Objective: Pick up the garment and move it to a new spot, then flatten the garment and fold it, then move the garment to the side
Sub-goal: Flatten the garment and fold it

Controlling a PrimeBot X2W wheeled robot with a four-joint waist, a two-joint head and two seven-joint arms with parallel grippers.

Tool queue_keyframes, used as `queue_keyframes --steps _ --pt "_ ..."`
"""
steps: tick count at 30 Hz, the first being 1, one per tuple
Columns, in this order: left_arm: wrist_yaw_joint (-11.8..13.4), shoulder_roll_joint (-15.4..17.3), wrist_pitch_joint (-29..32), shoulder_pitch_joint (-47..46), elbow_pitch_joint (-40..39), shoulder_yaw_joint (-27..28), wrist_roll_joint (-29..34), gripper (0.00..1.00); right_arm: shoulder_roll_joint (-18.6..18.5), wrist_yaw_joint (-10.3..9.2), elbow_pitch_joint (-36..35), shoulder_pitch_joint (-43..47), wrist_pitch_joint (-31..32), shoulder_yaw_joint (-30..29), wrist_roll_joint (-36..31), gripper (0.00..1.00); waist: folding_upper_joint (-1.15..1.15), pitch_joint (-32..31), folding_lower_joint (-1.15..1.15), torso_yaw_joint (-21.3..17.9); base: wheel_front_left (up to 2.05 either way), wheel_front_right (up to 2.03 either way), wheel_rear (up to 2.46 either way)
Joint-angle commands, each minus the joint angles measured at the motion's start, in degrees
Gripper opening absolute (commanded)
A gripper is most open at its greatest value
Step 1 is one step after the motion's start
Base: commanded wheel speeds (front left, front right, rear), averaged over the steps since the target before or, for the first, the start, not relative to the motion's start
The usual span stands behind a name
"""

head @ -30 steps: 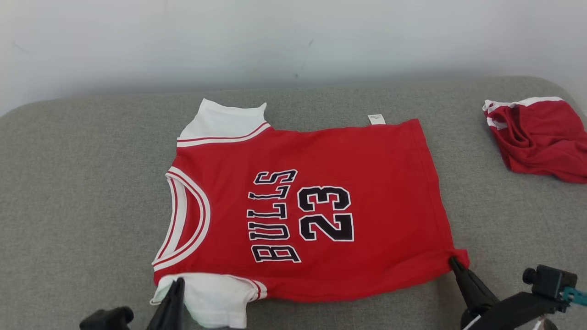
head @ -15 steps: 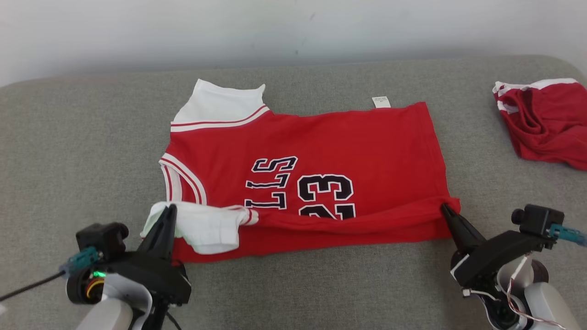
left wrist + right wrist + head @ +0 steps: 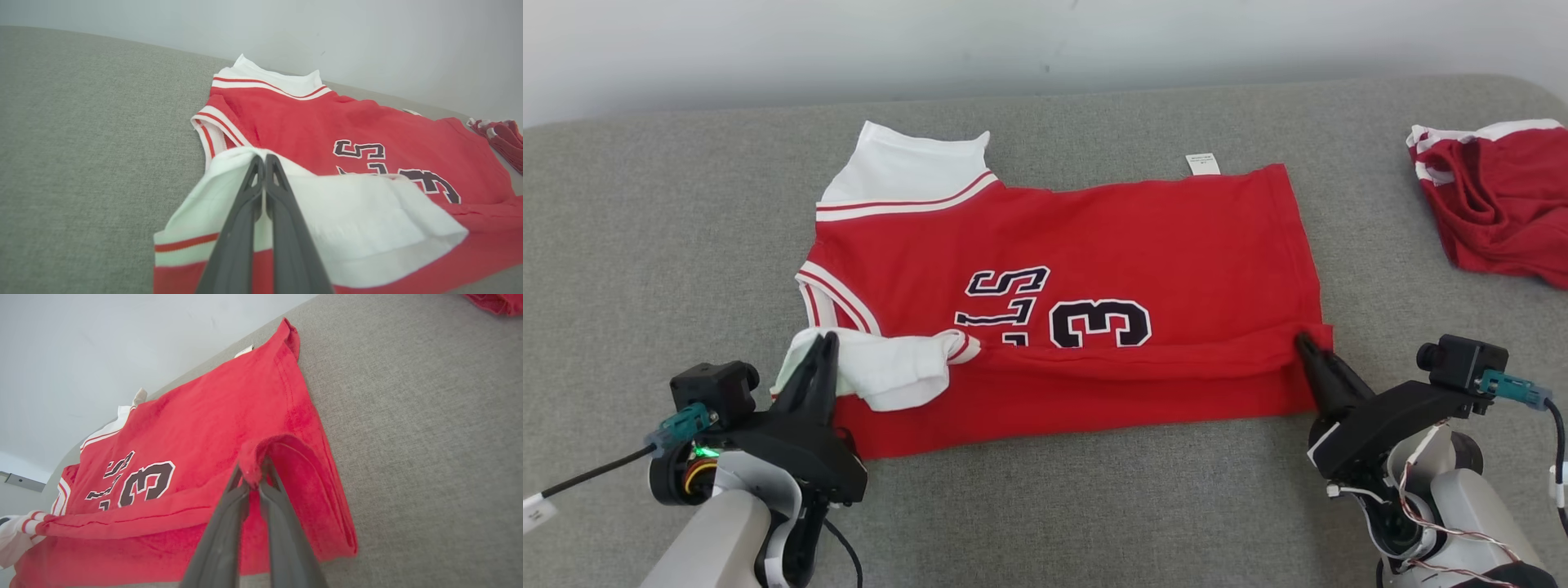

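From the robot's head, one camera looks forward and steeply down at the grey upholstered surface point(image 3: 1045, 506). It stands far enough back to take in the whole red Bulls jersey point(image 3: 1111, 237), a crumpled red garment point(image 3: 1494, 212) at 2 o'clock and the pale wall point(image 3: 1045, 41) at 12. It also catches the left wrist camera point(image 3: 715, 388) at 8 o'clock and the right wrist camera point(image 3: 1458, 363) at 4. Each sits low and close behind its gripper. The one behind the left gripper point(image 3: 264, 157) faces roughly level toward the wall. The one behind the right gripper point(image 3: 254, 473) is rolled, putting the wall at 10 o'clock. All three views share the jersey's number print point(image 3: 1098, 322).
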Motion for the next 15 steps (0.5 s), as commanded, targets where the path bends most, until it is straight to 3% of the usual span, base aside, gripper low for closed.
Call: queue_keyframes --steps 1,7,15 --pt "-0.24 -0.23 -1.04 -0.88 0.48 -0.03 0.38 1.0 0.06 -0.17 0.1 -0.47 -0.77 0.5 0.38 1.0 -0.01 -0.14 -0.01 0.04 0.0 0.0 0.0" --pt "-0.79 -1.03 -4.25 0.16 2.17 0.17 1.23 1.0 -1.05 -0.17 0.48 1.18 -3.99 1.63 1.9 1.0 -0.01 -1.71 -0.01 0.41 0.0 0.0 0.0" --pt "1.04 -0.24 -6.24 7.44 -1.19 2.66 1.67 1.0 -4.94 -0.17 -1.15 5.96 -8.23 4.04 -0.28 1.0 -0.01 -3.25 -0.01 0.81 0.0 0.0 0.0"
